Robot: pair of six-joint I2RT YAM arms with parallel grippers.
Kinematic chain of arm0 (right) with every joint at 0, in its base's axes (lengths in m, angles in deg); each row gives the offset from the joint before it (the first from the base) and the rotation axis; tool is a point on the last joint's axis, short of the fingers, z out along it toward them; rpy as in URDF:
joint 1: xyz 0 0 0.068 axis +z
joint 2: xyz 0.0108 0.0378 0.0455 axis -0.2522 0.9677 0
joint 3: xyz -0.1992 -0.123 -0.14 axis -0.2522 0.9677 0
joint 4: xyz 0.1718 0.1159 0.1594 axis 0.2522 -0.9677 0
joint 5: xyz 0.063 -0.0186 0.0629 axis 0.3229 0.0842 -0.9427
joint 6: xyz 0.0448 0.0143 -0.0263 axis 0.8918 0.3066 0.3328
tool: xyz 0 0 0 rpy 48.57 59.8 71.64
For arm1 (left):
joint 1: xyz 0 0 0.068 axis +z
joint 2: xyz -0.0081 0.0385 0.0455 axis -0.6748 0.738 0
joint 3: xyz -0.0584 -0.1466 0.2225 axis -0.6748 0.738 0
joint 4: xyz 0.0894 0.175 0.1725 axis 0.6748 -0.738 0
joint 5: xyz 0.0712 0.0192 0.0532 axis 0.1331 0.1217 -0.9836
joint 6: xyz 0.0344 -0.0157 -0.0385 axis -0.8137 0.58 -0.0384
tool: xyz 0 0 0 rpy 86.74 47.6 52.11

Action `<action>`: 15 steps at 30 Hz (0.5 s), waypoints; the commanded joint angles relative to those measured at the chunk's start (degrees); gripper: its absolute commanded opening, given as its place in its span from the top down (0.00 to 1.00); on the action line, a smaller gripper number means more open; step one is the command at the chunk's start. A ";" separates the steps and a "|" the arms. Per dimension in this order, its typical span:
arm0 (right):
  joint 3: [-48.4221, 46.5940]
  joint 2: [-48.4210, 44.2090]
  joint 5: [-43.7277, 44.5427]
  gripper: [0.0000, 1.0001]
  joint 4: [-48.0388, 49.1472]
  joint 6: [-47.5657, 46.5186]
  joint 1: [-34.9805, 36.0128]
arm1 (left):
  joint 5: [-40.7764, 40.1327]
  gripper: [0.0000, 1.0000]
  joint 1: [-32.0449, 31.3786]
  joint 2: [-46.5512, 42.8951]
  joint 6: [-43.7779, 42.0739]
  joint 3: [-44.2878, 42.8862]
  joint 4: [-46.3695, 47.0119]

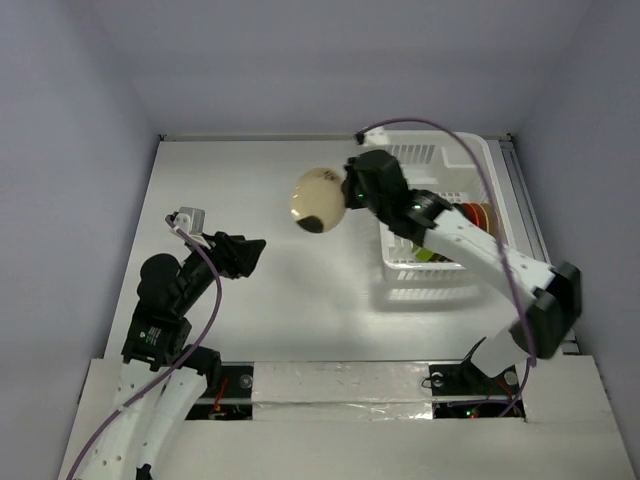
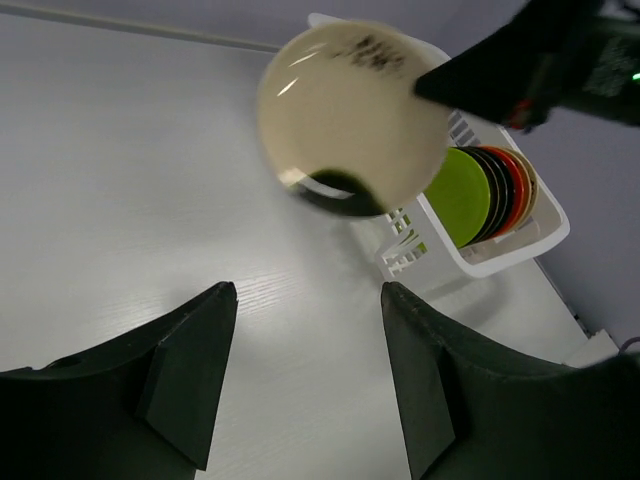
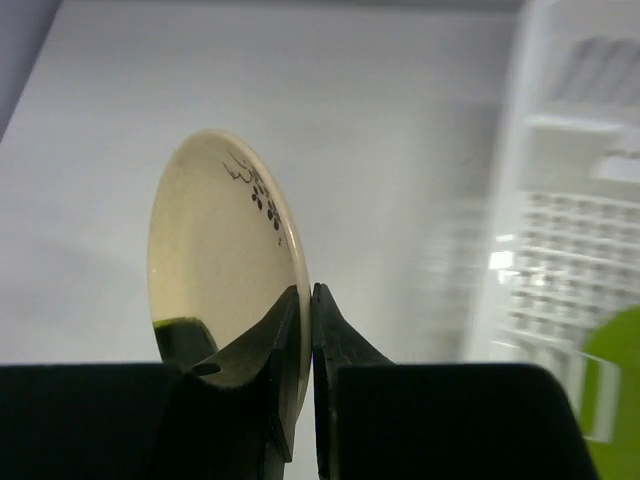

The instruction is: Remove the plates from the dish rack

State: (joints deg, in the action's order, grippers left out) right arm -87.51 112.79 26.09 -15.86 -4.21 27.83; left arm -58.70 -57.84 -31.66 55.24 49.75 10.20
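The cream plate (image 3: 222,272) stands edge-on, rim pinched between the right jaws.

Pale, perhaps wood-grained table (image 1: 250,190) with white dish rack (image 1: 425,155) far right.

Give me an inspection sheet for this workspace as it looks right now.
Surface: white table, nothing lying on it.
Job's things: cream plate held on edge in the air, left of the rack; green, dark and red plates standing in the rack.
Clutter: nothing seen.
Grippers: right gripper shut on cream plate's rim; left gripper open, empty.
Cables: purple cable along each arm.
Surroundings: grey walls.
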 commanded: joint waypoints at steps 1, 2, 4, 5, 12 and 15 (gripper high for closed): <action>-5.64 10.46 -6.59 1.00 7.56 3.08 5.63 | -1.36 0.43 -0.25 -1.00 0.07 -0.80 1.15; -6.89 15.09 -7.29 1.00 7.74 3.70 6.16 | -1.62 0.43 -0.25 -1.00 0.07 -0.89 0.98; -9.08 18.99 -9.39 1.00 9.13 4.58 6.78 | -2.24 0.43 -0.25 -1.17 0.07 -0.98 0.80; -9.44 22.22 -10.10 1.00 9.67 5.63 6.78 | -2.41 0.43 -0.25 -1.17 0.07 -1.06 0.63; -7.52 30.07 -10.29 1.00 15.02 10.20 7.31 | -2.51 0.43 -0.25 -1.00 0.15 -0.89 0.71; -7.34 33.76 -9.23 1.00 15.30 11.70 7.31 | -2.33 0.43 -0.25 -0.91 0.15 -0.71 0.80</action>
State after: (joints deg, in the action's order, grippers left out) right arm -93.19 145.79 16.10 -7.12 4.14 35.32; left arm -60.90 -57.84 -32.25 55.24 49.75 9.28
